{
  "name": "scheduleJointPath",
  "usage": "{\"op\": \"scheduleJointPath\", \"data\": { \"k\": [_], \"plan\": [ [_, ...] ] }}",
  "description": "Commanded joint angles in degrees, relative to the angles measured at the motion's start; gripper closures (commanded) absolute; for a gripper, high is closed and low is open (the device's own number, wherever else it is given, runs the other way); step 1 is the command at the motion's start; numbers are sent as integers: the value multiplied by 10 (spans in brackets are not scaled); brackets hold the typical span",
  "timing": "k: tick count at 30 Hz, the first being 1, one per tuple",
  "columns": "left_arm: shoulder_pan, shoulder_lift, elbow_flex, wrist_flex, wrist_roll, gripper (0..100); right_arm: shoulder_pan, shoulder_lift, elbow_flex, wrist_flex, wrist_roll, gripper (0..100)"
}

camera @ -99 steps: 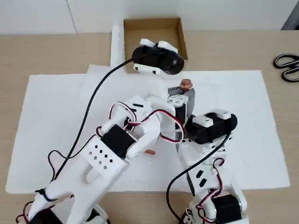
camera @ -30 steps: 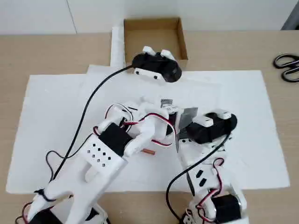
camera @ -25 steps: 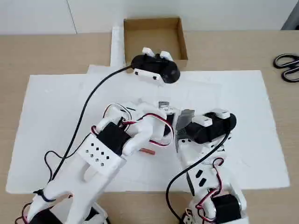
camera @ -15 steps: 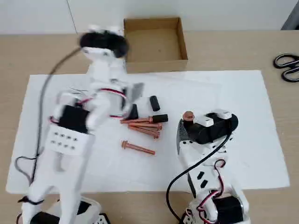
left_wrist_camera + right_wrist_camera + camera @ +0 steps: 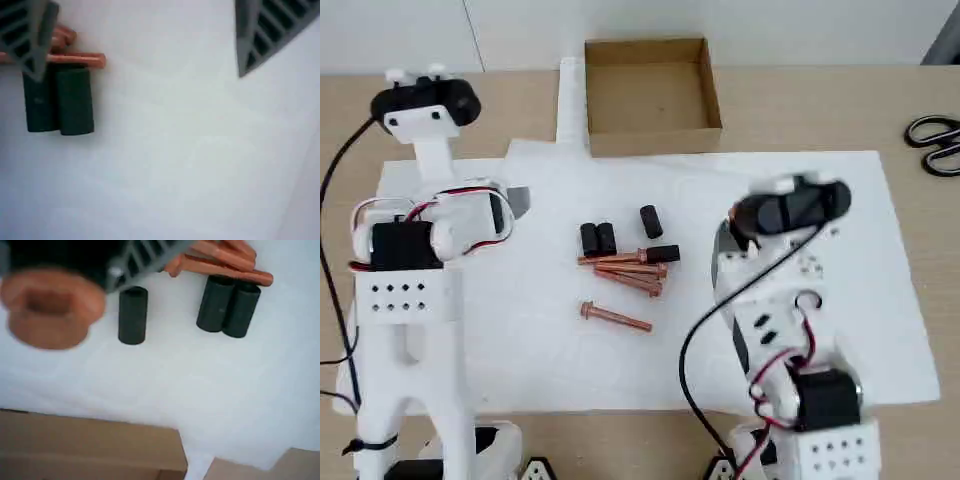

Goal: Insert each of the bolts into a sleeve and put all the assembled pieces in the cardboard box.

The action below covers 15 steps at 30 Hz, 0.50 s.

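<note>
**Copper bolt in hand, well short of the box**

Your right gripper is clamped on a bolt, its copper head close to the lens. You cannot tell whether a sleeve is on it. It hangs over the paper, well apart from the cardboard box. Your left gripper is spread wide and empty, also far from the box, near two paired sleeves. If that bolt is bare, boxing it skips assembly. A weak pinch could also drop it short of the box.

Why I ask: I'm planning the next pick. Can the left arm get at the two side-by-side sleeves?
Probably yes: its end effector is open and empty, with bare white sheet between it and the sleeves.
</note>
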Motion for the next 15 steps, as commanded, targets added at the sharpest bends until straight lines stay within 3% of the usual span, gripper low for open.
{"op": "scheduleJointPath", "data": {
  "k": [1,15],
  "plan": [
    [-18,-18,-25,6,-2,761,1,132,-141,-31,0,995],
    [-26,-14,-24,18,-3,761,40,684,-589,-68,0,995]
  ]
}}
